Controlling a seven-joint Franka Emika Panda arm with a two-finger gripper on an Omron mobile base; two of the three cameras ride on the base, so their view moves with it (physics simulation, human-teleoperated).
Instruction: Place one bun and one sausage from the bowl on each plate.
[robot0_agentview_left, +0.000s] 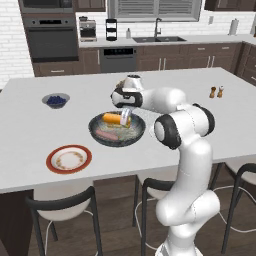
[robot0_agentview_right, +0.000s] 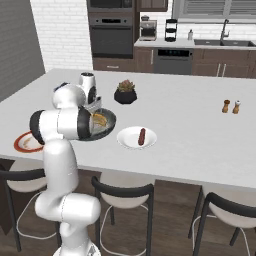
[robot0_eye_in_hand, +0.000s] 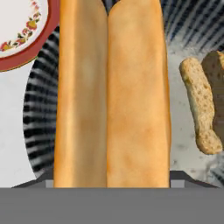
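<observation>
Right base view gives me a sausage (robot0_agentview_right: 142, 136) on the white plate (robot0_agentview_right: 129, 142); gripper (robot0_agentview_left: 124, 119) grasps a bun (robot0_eye_in_hand: 113, 94) over the bowl (robot0_agentview_left: 98, 134).

Two base cameras look forward and down over the white island counter (robot0_agentview_left: 30, 125) from behind the arm's left and right, both well back and sharing the wide dark-grey shallow bowl (robot0_agentview_left: 98, 131). The hand camera looks along the fingers, very close to a golden split bun (robot0_eye_in_hand: 113, 96).
</observation>
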